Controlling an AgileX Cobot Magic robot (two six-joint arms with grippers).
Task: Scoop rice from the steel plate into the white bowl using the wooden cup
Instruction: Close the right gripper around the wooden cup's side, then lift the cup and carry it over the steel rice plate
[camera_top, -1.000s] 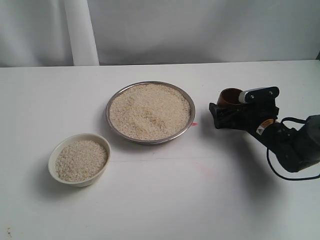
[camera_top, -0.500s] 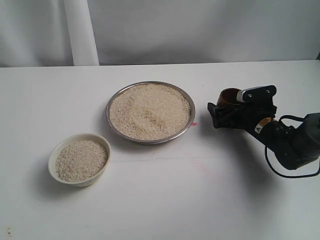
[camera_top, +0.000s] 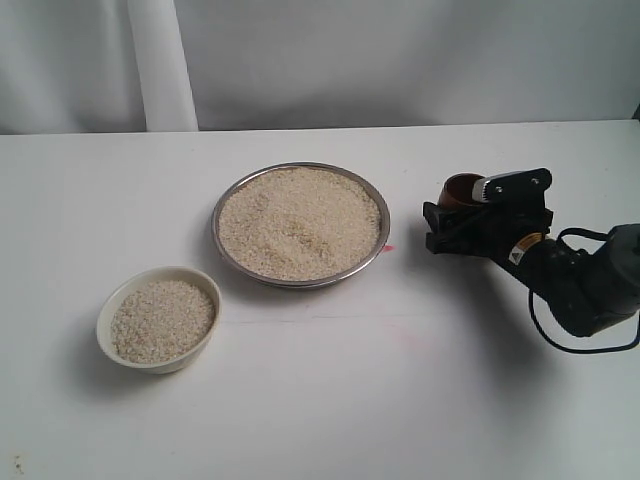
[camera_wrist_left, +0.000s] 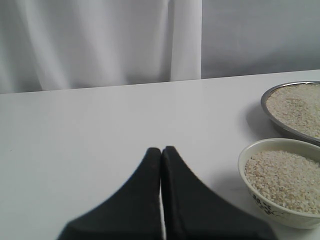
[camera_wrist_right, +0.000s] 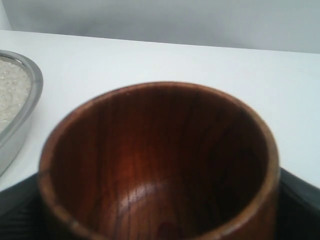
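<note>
The steel plate (camera_top: 214, 228) sits mid-table, heaped with rice (camera_top: 300, 220). Front left of it stands the white bowl (camera_top: 150, 362), which also holds rice (camera_top: 162, 318). The wooden cup (camera_top: 460, 190) stands upright to the right of the plate, and its dark inside (camera_wrist_right: 160, 165) holds nothing. My right gripper (camera_top: 450, 212) is shut on the cup, with black fingers (camera_wrist_right: 300, 200) hugging both its sides. My left gripper (camera_wrist_left: 161, 149) is shut on nothing, well above the table beside the bowl (camera_wrist_left: 260, 200); it is out of the exterior view.
A small pink mark (camera_top: 390, 248) lies on the white table just right of the plate. A white curtain (camera_top: 160, 60) hangs behind the table's far edge. The plate's rim (camera_wrist_right: 20, 125) is close to the cup.
My right gripper nudged slightly left, then back right, by a few pixels. The plate, bowl and rice have not moved.
</note>
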